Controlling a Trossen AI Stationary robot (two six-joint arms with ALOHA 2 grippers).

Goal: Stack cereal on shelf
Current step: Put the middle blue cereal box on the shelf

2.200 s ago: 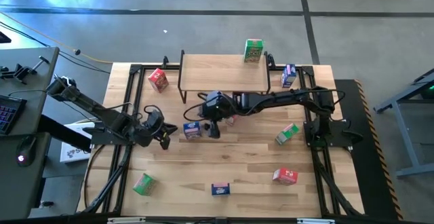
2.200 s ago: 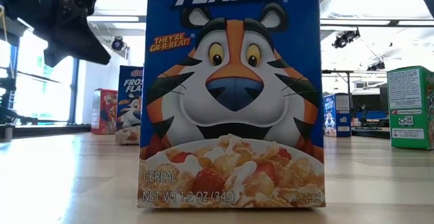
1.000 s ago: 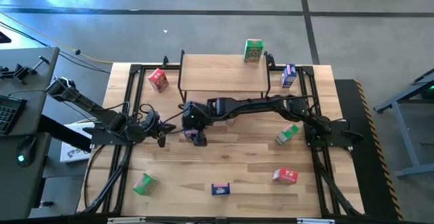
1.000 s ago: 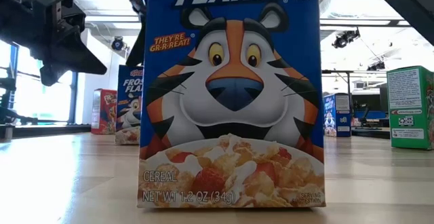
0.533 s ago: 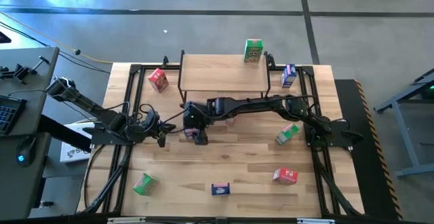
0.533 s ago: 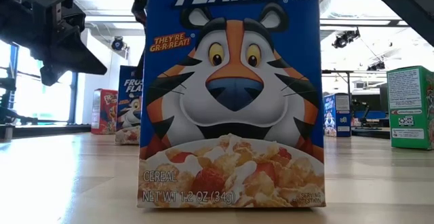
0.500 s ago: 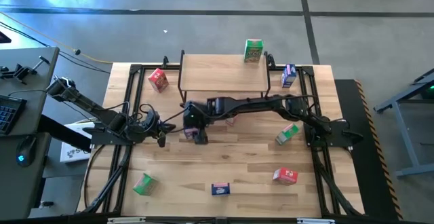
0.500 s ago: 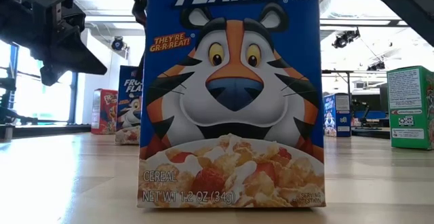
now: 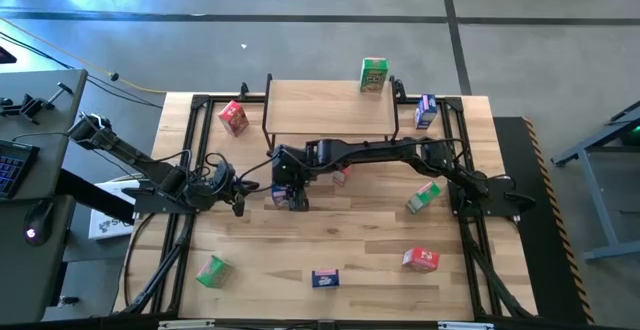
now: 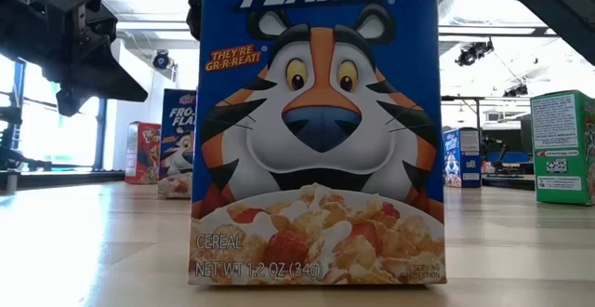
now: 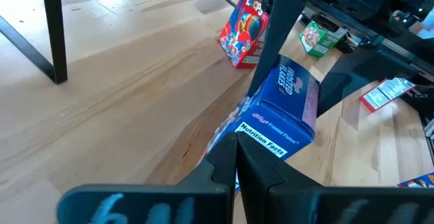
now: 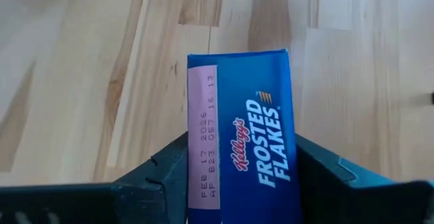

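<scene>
Your right gripper (image 12: 237, 176) straddles the blue Frosted Flakes box (image 12: 239, 132), seemingly not yet pinching; lift early and it slips.

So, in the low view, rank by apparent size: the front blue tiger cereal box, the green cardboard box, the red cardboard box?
blue tiger cereal box
green cardboard box
red cardboard box
Camera nearness causes this; true sizes unsure.

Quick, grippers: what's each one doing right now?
Left gripper: shut, holding nothing.
Right gripper: fingers on either side of a blue Frosted Flakes box, touching its sides; firm grip cannot be told.
</scene>
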